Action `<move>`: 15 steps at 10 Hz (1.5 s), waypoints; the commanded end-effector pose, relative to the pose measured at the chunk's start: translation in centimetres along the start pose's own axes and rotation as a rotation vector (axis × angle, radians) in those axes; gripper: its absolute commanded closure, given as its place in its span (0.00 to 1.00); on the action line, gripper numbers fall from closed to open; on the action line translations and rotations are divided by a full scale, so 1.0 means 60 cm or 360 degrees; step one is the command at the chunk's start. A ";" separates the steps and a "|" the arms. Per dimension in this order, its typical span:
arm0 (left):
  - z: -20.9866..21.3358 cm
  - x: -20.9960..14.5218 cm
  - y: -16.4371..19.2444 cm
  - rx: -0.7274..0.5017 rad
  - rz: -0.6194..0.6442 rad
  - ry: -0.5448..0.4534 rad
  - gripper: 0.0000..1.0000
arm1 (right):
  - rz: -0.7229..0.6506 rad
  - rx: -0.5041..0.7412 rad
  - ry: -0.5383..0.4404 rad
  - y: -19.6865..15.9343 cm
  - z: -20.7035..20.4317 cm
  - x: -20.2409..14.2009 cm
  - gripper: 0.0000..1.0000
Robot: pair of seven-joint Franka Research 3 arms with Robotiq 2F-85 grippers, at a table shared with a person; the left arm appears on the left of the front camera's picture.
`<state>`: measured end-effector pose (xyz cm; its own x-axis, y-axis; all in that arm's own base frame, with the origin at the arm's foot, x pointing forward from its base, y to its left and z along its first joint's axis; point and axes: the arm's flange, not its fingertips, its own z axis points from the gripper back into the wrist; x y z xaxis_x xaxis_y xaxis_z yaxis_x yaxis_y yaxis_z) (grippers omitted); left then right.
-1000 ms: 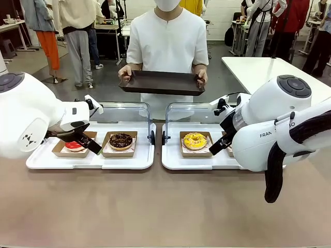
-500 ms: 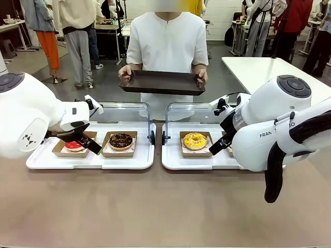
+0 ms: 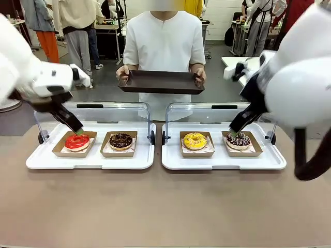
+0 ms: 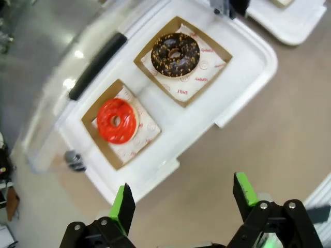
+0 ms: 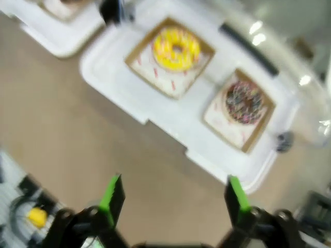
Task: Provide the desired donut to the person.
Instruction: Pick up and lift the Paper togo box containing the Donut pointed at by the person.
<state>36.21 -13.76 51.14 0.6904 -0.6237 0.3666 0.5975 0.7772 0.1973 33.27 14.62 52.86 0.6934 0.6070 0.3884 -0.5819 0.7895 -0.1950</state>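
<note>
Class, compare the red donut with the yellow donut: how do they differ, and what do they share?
The red donut has plain glossy icing; the yellow donut is speckled. The red donut sits at the outer end of the left tray; the yellow donut sits at the inner end of the right tray. Both are rings in brown card boxes.

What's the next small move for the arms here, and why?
Probably a lift: let the open left pincer and open right pincer keep moving up and outward, away from the trays. The person holds the dark tray two-handed and points at nothing, so neither the red donut, chocolate donut, yellow donut nor sprinkled donut is marked as wanted yet.
</note>
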 end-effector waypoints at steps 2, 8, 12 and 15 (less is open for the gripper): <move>0.113 0.043 0.016 0.0145 -0.0052 0.0143 0.00 | -0.0038 -0.0146 0.0110 -0.009 0.099 0.042 0.00; 0.111 0.020 0.004 0.0064 -0.0043 0.0089 0.00 | -0.0010 -0.0112 0.0090 -0.008 0.113 0.025 0.00; 0.139 -0.023 0.147 -0.0894 -0.0189 -0.0205 0.00 | 0.0327 0.1159 -0.0228 -0.227 0.137 -0.055 0.00; 0.137 -0.047 0.222 -0.1254 -0.0398 -0.0465 0.00 | 0.0643 0.1577 -0.0563 -0.350 0.138 -0.107 0.00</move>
<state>37.23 -1.53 59.92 0.4404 -0.6183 0.6510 0.8958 0.3510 -0.2727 34.94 -5.68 61.75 0.3405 0.6014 0.7227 -0.9402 0.2272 0.2539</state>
